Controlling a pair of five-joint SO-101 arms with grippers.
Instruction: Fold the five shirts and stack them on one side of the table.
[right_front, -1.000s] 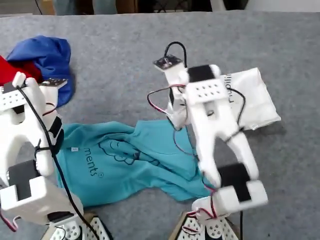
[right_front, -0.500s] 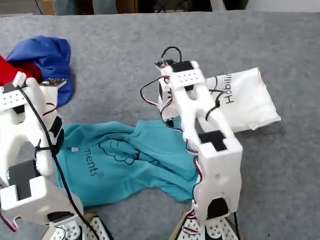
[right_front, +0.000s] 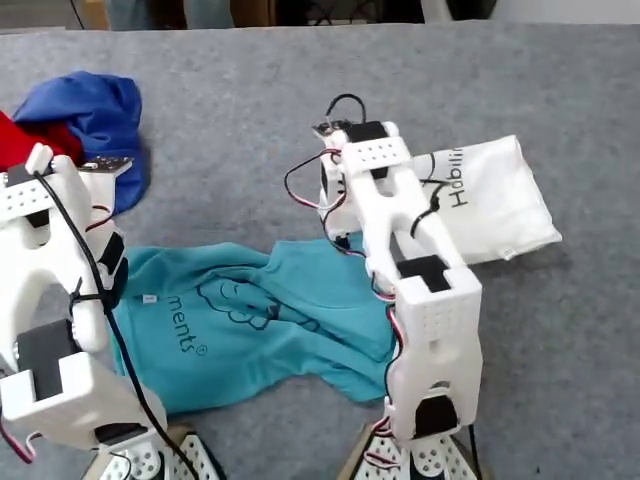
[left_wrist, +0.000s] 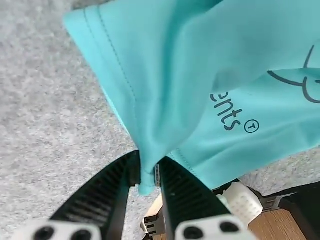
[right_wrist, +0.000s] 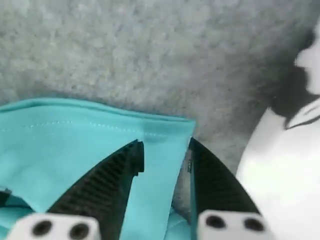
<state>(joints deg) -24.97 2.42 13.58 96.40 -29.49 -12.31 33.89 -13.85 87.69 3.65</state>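
A teal shirt (right_front: 260, 320) lies crumpled across the front middle of the grey table (right_front: 230, 80). My left gripper (right_front: 112, 268) is at its left edge, shut on a pinched fold of the teal cloth (left_wrist: 200, 60) that hangs between the fingers (left_wrist: 117, 185). My right gripper (right_front: 336, 236) is at the shirt's far right corner. It is open, with its fingers (right_wrist: 107, 182) straddling the hemmed corner of the teal shirt (right_wrist: 60, 135). A folded white shirt (right_front: 495, 200) lies to the right.
A blue shirt (right_front: 95, 115) and a red shirt (right_front: 25, 145) are bunched at the far left, behind my left arm. The white shirt's edge (right_wrist: 280, 165) is close beside my right gripper. Bare grey table stretches across the back.
My right arm swung left from over the white shirt, and its gripper came to the teal shirt's far corner. The left arm stayed still, holding the cloth.
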